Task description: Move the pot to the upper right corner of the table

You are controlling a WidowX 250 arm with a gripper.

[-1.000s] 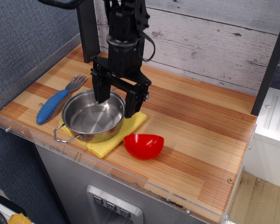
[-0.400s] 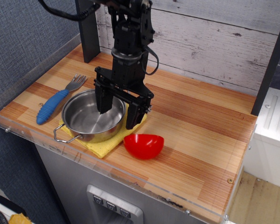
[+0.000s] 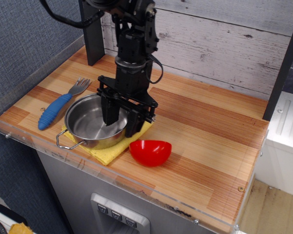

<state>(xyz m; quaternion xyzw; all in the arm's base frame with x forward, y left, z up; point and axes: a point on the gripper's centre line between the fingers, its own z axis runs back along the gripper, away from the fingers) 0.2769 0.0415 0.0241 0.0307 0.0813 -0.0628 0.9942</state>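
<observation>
Since the earlier frames, the jaws have narrowed from a wide spread to a close straddle of the pot's rim, and the gripper has come lower. The pot has not shifted.

The black arm descends almost vertically from the top of the frame, with its wrist directly above the right side of the pot. One finger reaches inside the bowl of the pot; the other stands outside the right wall, over the yellow cloth. The jaws stand partly closed about the rim. Whether the pads already press the metal cannot be told from this view.

The pot rests on the yellow cloth at the front left of the table. One wire loop handle projects toward the front edge.

Surrounding items:
- A fork with a blue handle lies just left of the pot, tines pointing toward the back.
- A red bowl sits just beside the cloth's right corner, near the outer finger.
- A dark post stands at the back left, behind the arm.

The right half of the table, including its far right corner, shows only bare wood planks.
</observation>
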